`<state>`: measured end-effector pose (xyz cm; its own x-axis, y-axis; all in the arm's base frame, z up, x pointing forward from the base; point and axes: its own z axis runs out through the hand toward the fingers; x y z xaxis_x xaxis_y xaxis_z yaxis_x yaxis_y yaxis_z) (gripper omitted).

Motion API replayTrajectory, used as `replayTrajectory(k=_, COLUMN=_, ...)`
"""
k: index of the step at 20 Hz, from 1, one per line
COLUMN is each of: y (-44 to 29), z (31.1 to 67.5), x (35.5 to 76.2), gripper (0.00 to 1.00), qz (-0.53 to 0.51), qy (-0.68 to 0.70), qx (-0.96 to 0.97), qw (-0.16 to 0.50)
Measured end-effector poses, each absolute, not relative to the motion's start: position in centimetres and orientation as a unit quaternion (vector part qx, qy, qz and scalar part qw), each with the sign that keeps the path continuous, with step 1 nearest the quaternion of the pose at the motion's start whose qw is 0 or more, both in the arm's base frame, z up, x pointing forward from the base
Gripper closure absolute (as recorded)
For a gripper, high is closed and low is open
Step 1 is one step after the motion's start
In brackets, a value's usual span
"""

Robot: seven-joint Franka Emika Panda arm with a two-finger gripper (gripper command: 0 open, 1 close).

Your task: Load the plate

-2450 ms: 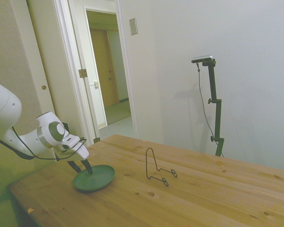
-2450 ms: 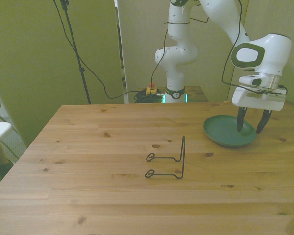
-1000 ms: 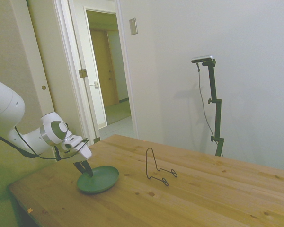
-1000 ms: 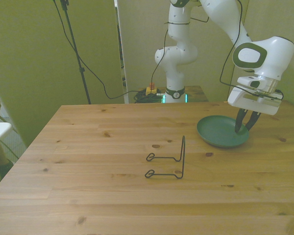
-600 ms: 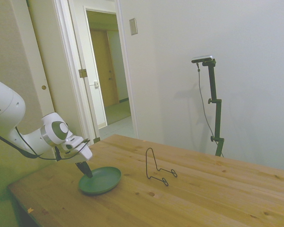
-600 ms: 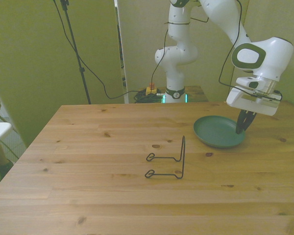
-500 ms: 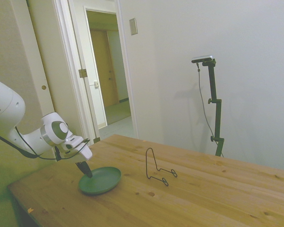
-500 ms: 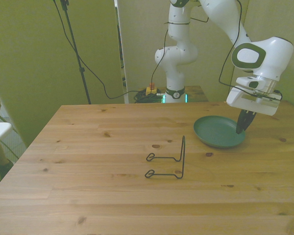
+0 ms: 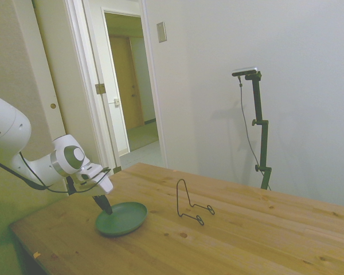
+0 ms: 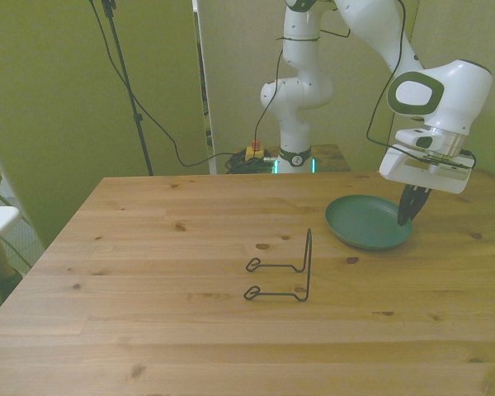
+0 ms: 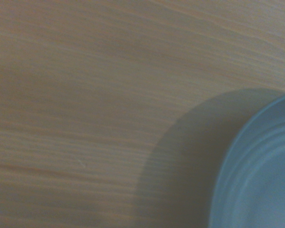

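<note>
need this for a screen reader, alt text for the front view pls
A white robot arm's end effector pinches the rim of a dark green plate at the front view's right of a wooden table. A thin black wire stand sits mid-table.

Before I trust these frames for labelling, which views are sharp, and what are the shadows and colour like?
Side view: sharp, evenly lit, plate and wire stand crisp. Front view: sharp, with a yellow-green cast on the walls; gripper closed on the plate's rim. Wrist view: soft and dim; the plate looks bluish and throws a broad shadow on the table.
</note>
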<state>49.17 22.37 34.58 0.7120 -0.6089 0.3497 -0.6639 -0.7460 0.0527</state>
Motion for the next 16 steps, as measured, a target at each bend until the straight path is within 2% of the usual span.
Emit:
replayTrajectory(k=7, y=21.3, z=37.2, x=49.6, gripper=1.00, qz=0.165, qy=-0.349, qx=0.920, qw=0.070)
replayTrajectory(k=16, y=19.5, z=44.6, x=50.9, gripper=1.00, qz=0.197, qy=-0.357, qx=0.913, qw=0.022)
